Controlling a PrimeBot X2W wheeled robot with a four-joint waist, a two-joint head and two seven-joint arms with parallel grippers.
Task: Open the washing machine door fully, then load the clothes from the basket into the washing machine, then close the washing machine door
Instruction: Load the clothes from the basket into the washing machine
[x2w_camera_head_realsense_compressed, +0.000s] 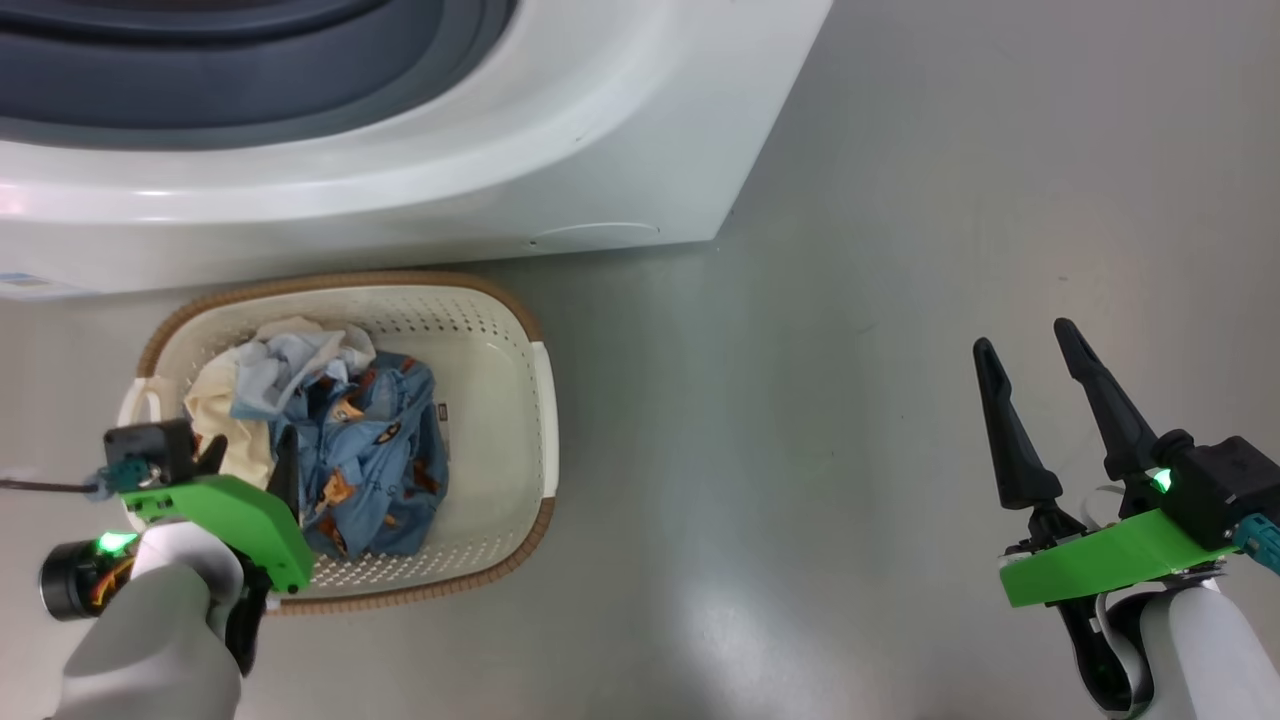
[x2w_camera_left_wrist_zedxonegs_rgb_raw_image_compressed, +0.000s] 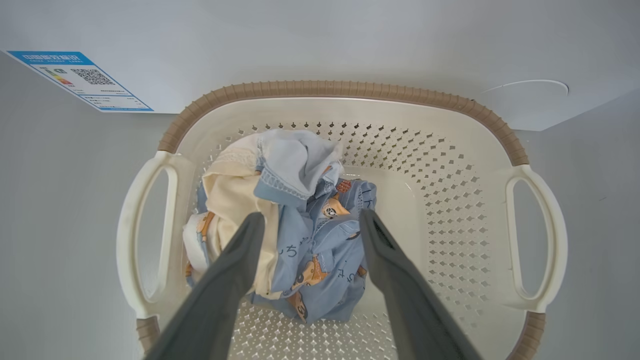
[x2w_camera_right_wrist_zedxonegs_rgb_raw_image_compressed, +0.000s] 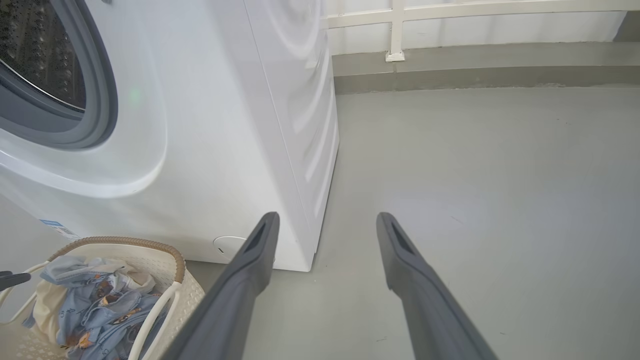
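Your left gripper (x2w_camera_left_wrist_zedxonegs_rgb_raw_image_compressed: 310, 216) is hovering, jaws spread, over the clothes (x2w_camera_left_wrist_zedxonegs_rgb_raw_image_compressed: 320, 250) in the basket (x2w_camera_left_wrist_zedxonegs_rgb_raw_image_compressed: 350, 90); your right gripper (x2w_camera_right_wrist_zedxonegs_rgb_raw_image_compressed: 327, 216) is gaping likewise.

The washing machine (x2w_camera_head_realsense_compressed: 600, 150) is a big white front-loader with its opening uncovered: a grey rubber gasket (x2w_camera_right_wrist_zedxonegs_rgb_raw_image_compressed: 102, 100) rings the perforated steel drum (x2w_camera_right_wrist_zedxonegs_rgb_raw_image_compressed: 35, 50). A blue energy label (x2w_camera_left_wrist_zedxonegs_rgb_raw_image_compressed: 80, 80) and a round cap (x2w_camera_left_wrist_zedxonegs_rgb_raw_image_compressed: 525, 92) sit low on its front. The basket (x2w_camera_head_realsense_compressed: 500, 310), cream-white and perforated with a brown woven-look rim and two white side handles, stands upright on the floor (x2w_camera_head_realsense_compressed: 800, 450) just before the machine. The clothes (x2w_camera_head_realsense_compressed: 370, 450) lie bunched inside it, toward its left: light blue pieces with orange-brown figures and a cream cloth (x2w_camera_left_wrist_zedxonegs_rgb_raw_image_compressed: 235, 200).
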